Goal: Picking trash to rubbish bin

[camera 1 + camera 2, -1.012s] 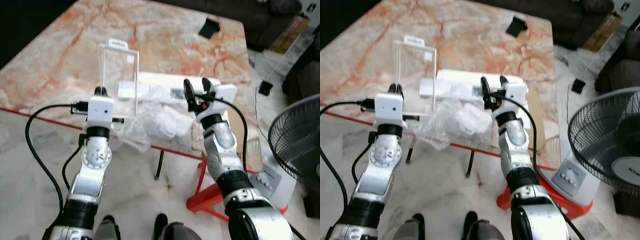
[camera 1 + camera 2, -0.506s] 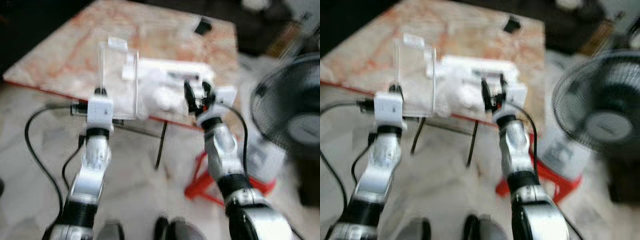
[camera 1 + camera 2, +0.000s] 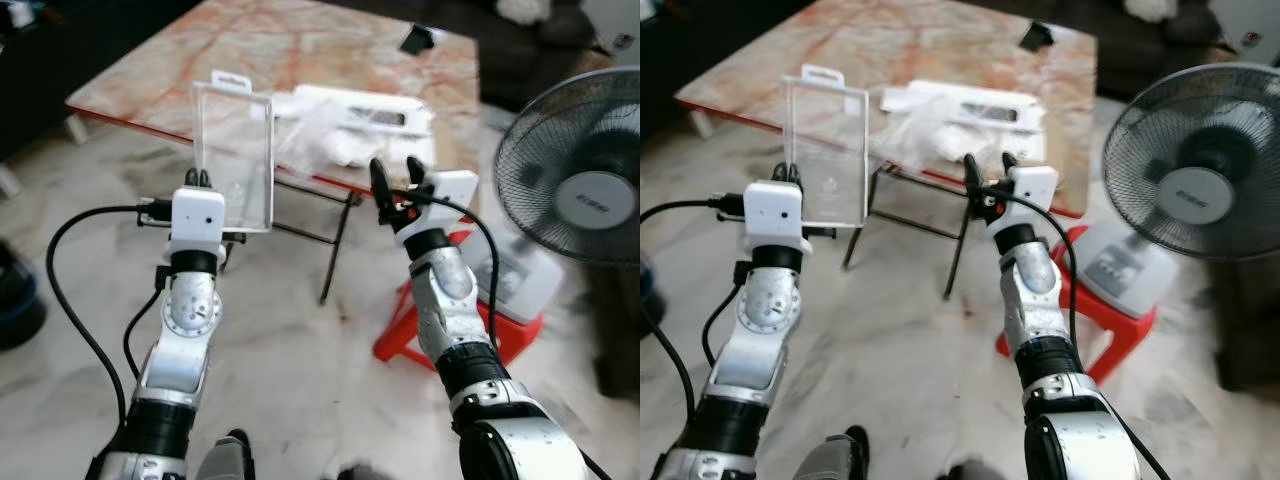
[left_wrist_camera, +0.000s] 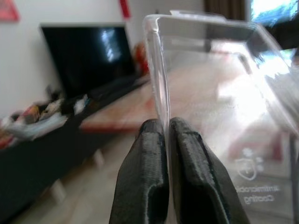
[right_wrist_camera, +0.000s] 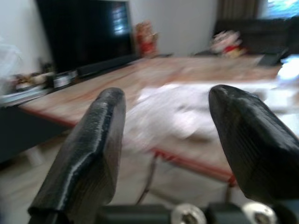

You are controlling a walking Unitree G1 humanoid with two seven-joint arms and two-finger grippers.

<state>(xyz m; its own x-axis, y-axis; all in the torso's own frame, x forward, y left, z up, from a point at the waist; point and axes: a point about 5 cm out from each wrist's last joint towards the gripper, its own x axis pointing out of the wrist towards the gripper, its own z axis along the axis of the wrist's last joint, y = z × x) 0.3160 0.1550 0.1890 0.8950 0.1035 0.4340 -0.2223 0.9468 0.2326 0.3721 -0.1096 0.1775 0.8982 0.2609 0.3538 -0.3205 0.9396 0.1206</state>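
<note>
The left end effector (image 3: pixel 203 179) is clamped tight on the left side edge of a clear plastic package (image 3: pixel 232 158), which stands upright beside its fingers (image 4: pixel 145 177); in the left wrist view the two black fingers pinch only a thin strip of the wall. That narrow hold is the chief risk: the sheet is stiff, light and tall, so any jolt while the robot walks could lever it out of the pinch or twist it sideways, and it would drop to the tiled floor (image 3: pixel 300 350) short of the bin. The right end effector (image 3: pixel 393 178) hangs level with the left one, a little off to its side, fingers spread wide and carrying nothing, so it gives no support if the package slips. Just beyond both, the marble surface (image 3: pixel 300 40) holds more trash, a crumpled plastic wrap (image 3: pixel 320 140) lying against a long white box (image 3: pixel 980 105); a swing of the tall package could clip the edge. Farther to the right stands a fan (image 3: pixel 575 195) on a red stool (image 3: pixel 420 320), both obstacles in a turn. A dark round shape (image 3: pixel 15 300) low to the left may be the bin, though I cannot tell.
</note>
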